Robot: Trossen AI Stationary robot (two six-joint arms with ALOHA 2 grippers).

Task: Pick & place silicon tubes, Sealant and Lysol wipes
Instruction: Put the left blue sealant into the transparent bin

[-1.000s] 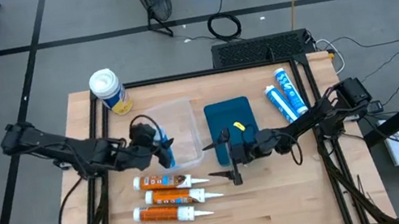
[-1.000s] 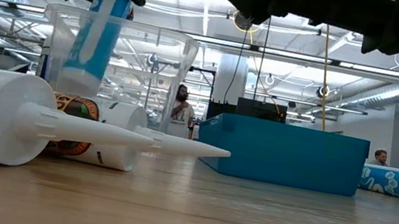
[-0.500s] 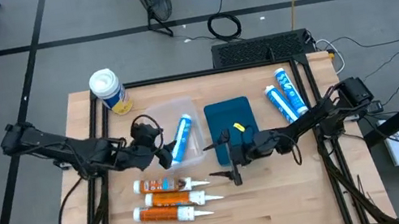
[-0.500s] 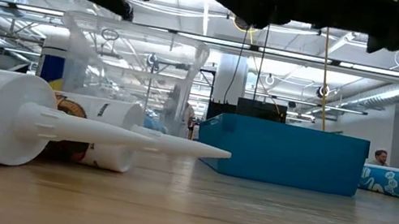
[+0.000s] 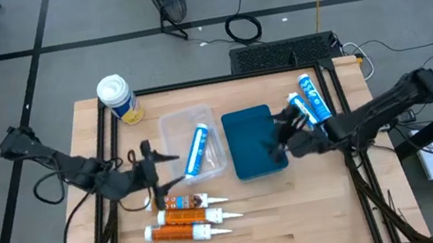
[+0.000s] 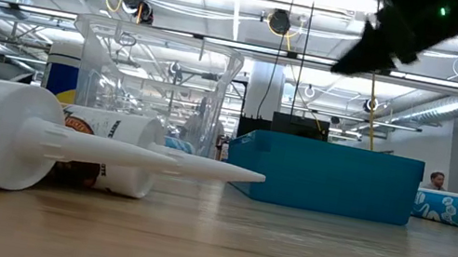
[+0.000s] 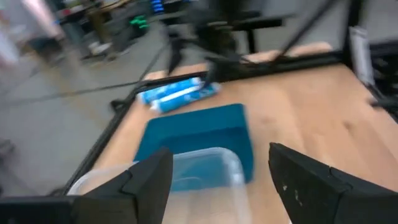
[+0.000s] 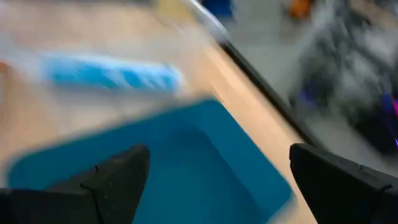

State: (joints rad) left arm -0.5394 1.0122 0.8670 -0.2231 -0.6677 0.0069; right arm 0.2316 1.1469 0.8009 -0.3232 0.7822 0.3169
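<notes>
Worktop scene, seen from above: two dark arms flank a clear plastic bin (image 5: 192, 142) and a blue bin (image 5: 252, 140) at the centre of the wooden worktop (image 5: 303, 205). One slim blue tube (image 5: 196, 150) lies inside the clear bin, while two more blue tubes (image 5: 309, 102) rest side by side near the far right edge. The left pincer (image 5: 151, 156) hovers just beside the clear bin with its fingers spread and nothing between them, as its wrist view confirms. The right pincer (image 5: 284, 138) hangs over the blue bin's right edge, near the pair of tubes, its fingers wide apart and empty in its own wrist view. Three orange cartridges (image 5: 186, 213) with white nozzles lie in a row in front of the clear bin. The Lysol wipes (image 5: 118, 99) stand upright at the far left corner, well apart from both arms, untouched. The canister looks rigid and smooth, wider than any tube, and probably light enough to tip if nudged high up; a grasp across the yellow-labelled body below the white lid seems safest. The tubes appear rigid and prone to rolling, so a hold at mid-length suits them best.
</notes>
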